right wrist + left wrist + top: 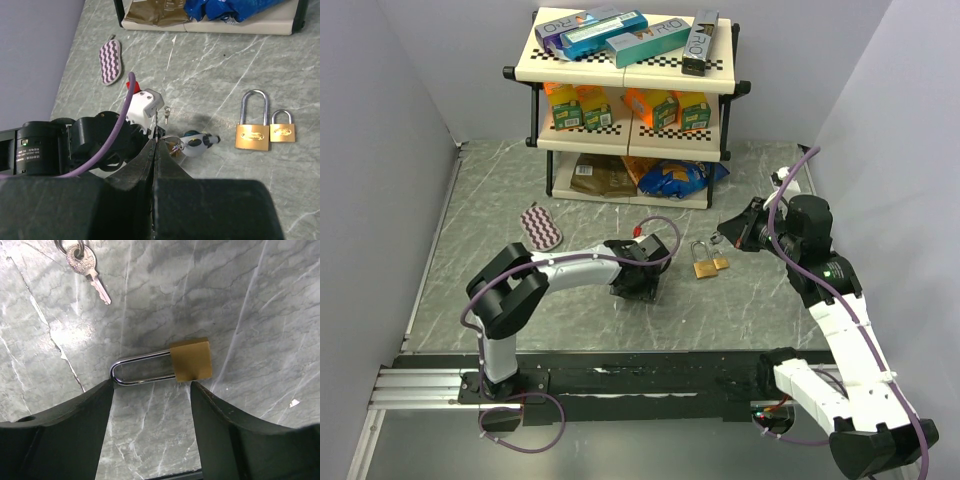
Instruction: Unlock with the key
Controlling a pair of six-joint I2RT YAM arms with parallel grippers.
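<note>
**A:** How do things stand, biggest first?

**B:** The grey counter (520, 200) carries everything. The left arm (570, 268) reaches to the counter's middle. Its jaws are spread wide, one on each side of a padlock (190, 360) lying flat. One jaw sits just beside the bend of the hoop, and I cannot tell whether it touches.

**A:** And the other side?

**B:** The right arm (840, 310) hangs over the counter nearer the right edge. Its jaws are pressed together on a key (156, 122), seen edge-on past the tips. A ring (172, 144) and a blue-and-white tag (196, 141) dangle beside it. The two other padlocks (252, 135) lie side by side between the middle and the right edge. A spare key (86, 266) lies loose near the first lock.

**A:** So what makes this step go well?

**B:** I'd say the lock wants pinning first. Close the left jaws on the brass body, not the hoop, so it cannot skid or swing on that smooth stone. I cannot see the keyhole from here. The body may need tipping until that face looks towards the right arm.

**A:** Then the key?

**B:** Bring it in straight along the keyhole, slowly, because a tilted blade would likely just shove the lock away. Mind that the dangling tag does not snag. Turn only once the key is fully seated.
</note>
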